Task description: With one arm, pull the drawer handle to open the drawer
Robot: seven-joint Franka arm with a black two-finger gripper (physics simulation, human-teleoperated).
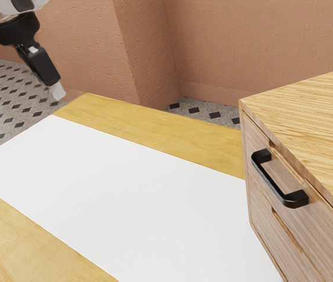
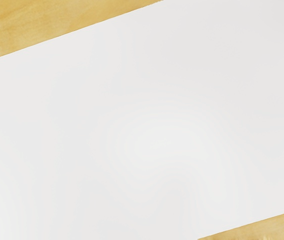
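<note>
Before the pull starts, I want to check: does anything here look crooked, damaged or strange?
Nothing stands out. The black handle looks whole, the white mat lies flat on the table, and the hand hangs well apart.

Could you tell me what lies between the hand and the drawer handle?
In the exterior view, only a bare strip of the wooden table separates the hand from the drawer handle.

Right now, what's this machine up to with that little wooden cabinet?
The robot arm's gripper hangs above the table, well to the exterior view's left of a wooden drawer cabinet. Its job is pulling the black handle to open the drawer. It touches nothing yet, and the drawer looks shut.
</note>
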